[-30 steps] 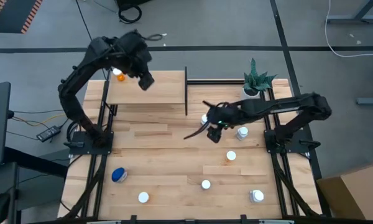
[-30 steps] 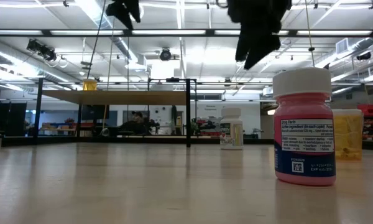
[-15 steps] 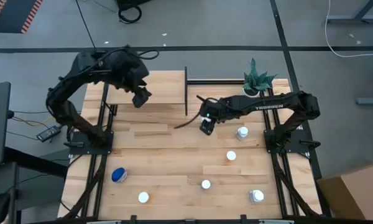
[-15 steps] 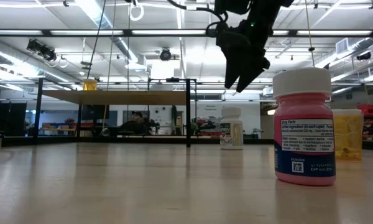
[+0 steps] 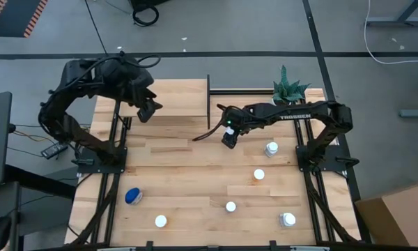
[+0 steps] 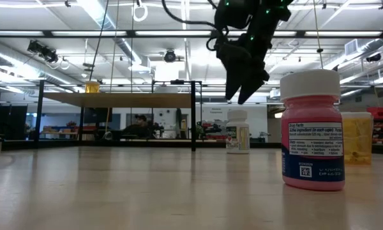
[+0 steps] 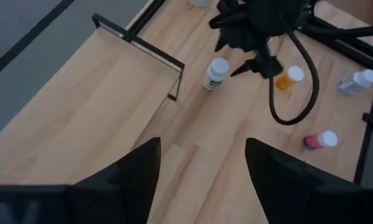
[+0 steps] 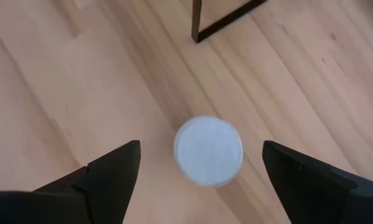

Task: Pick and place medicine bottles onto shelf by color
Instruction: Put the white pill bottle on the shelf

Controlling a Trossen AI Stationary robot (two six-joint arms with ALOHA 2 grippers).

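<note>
A white-capped white medicine bottle (image 8: 208,150) stands upright on the table just off the shelf's right end. My right gripper (image 5: 228,138) hangs open above it, one finger on either side of the cap, touching nothing. In the low view the same bottle (image 6: 237,131) stands below the fingers. My left gripper (image 5: 148,110) is open and empty above the near edge of the shelf (image 5: 174,97). An orange bottle (image 6: 92,86) stands on the shelf's left end. More bottles stand on the table: one blue (image 5: 132,196), one pink (image 6: 311,131), one orange (image 6: 356,137).
White-capped bottles (image 5: 271,148), (image 5: 259,174), (image 5: 230,206) are spread over the table's right and near parts. A potted spiky plant (image 5: 287,90) stands at the far right. The shelf's black frame post (image 5: 209,101) rises close to my right gripper.
My right gripper has gone down and toward the table's far left, ending over the white bottle beside the shelf. My left gripper has drawn back from over the shelf's far part toward the shelf's near edge and the table's left, rising a little.
</note>
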